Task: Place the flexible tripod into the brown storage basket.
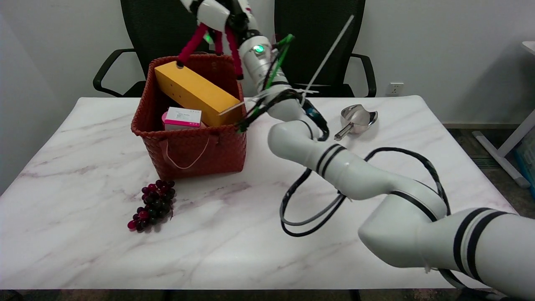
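As printed, pink box (182, 118) label illegible

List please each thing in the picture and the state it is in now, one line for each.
right hand: raised above the basket, holding the tripod; partly cut off by the picture's top edge.
flexible tripod: held in the air, pink legs hanging down over the basket.
brown storage basket: upright, open.
yellow box: tilted inside the basket.
small pink-and-white box: inside the basket.
grapes: lying on the table.
metal scoop: lying on the table.
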Controlling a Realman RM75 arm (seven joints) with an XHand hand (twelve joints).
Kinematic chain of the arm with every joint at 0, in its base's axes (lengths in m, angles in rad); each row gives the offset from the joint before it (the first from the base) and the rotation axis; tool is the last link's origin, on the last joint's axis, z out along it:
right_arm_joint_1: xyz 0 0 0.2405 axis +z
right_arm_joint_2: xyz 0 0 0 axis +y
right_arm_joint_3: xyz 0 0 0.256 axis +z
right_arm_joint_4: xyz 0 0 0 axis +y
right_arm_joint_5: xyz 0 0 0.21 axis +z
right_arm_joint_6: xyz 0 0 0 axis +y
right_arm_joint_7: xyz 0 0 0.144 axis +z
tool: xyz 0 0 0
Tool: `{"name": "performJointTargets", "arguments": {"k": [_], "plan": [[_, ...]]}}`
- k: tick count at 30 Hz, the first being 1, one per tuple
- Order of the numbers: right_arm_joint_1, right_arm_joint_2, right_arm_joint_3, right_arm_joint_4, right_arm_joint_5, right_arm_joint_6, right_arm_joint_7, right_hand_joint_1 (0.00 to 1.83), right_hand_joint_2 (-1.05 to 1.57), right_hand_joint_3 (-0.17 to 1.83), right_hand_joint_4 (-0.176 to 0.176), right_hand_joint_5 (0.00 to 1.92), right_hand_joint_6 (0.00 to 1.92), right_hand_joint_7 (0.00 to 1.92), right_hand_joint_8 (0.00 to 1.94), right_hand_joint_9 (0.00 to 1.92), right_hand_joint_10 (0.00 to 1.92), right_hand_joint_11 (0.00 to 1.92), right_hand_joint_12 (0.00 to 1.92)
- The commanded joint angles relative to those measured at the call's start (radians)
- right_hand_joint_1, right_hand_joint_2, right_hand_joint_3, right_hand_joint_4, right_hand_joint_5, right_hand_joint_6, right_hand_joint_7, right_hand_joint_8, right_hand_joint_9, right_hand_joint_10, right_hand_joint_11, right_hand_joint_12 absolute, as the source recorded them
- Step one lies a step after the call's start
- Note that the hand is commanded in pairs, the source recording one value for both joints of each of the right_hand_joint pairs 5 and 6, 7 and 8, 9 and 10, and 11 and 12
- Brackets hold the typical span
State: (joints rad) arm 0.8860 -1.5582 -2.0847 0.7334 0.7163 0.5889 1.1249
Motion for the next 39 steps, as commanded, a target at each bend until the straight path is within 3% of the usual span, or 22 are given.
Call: {"name": "performJointTargets", "arguments": {"k": [1,11,15,20,39], "plan": [[0.265,-0.271,-0.096,-0.417,0.013,-0.005,-0.110,0.88,0.73,0.72,0.000,1.25,1.25,1.63,1.63,1.59,1.59,1.66,1.66],[0.288,-0.324,-0.075,-0.543,0.021,-0.054,-0.366,0.88,0.60,0.66,0.000,1.20,1.20,1.59,1.59,1.53,1.53,1.60,1.60],[0.289,-0.322,-0.058,-0.551,0.021,-0.066,-0.468,0.84,0.59,0.63,0.000,1.34,1.34,1.60,1.60,1.55,1.55,1.62,1.62],[0.284,-0.317,-0.024,-0.562,0.021,-0.075,-0.611,0.83,0.61,0.59,0.000,1.37,1.37,1.61,1.61,1.55,1.55,1.63,1.63],[0.274,-0.315,-0.020,-0.584,0.021,-0.075,-0.681,0.81,0.69,0.44,0.000,1.26,1.26,1.59,1.59,1.52,1.52,1.60,1.60]]}}
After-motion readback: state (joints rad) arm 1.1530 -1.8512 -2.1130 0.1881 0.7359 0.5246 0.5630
